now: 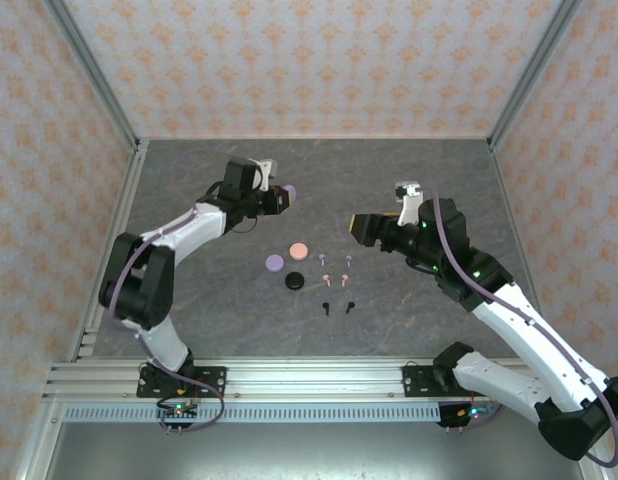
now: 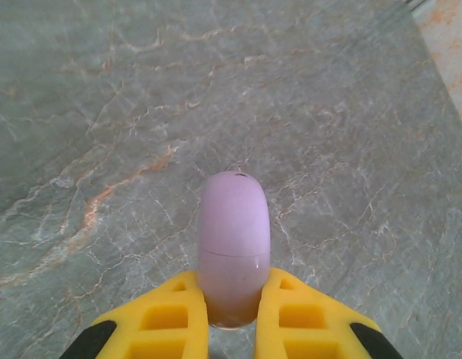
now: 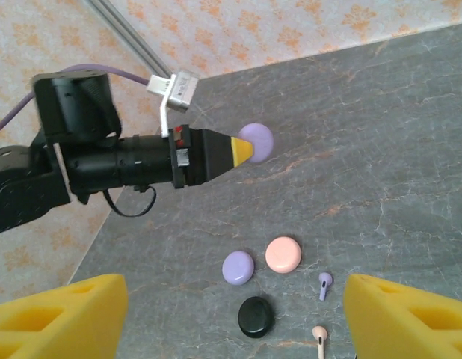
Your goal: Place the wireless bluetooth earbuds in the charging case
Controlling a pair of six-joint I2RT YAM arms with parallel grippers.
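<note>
Six earbuds lie loose on the grey marbled table (image 1: 189, 330), mid-field between the two arms, two of each colour and all apart from one another. The lilac earbuds (image 1: 322, 259) make the far row, the pink earbuds (image 1: 327, 277) sit just nearer, and the black earbuds (image 1: 328, 308) are nearest the bases. Just left of them sit three round closed cases, near each other but not touching: lilac disc (image 1: 275, 263), pink disc (image 1: 299, 250), black disc (image 1: 293, 281). The left gripper (image 1: 281, 196) is toward the far side, well apart from that cluster. Its yellow fingers (image 2: 171, 318) are clamped on one end of a fourth case, the lilac case (image 2: 233, 239), which is seen edge-on with its seam line showing and the lid closed. From the right wrist the same case reads as a round lilac face just past the fingertips. The right gripper (image 1: 359, 228) hovers to the right of the earbuds, jaws spread wide, holding nothing.
</note>
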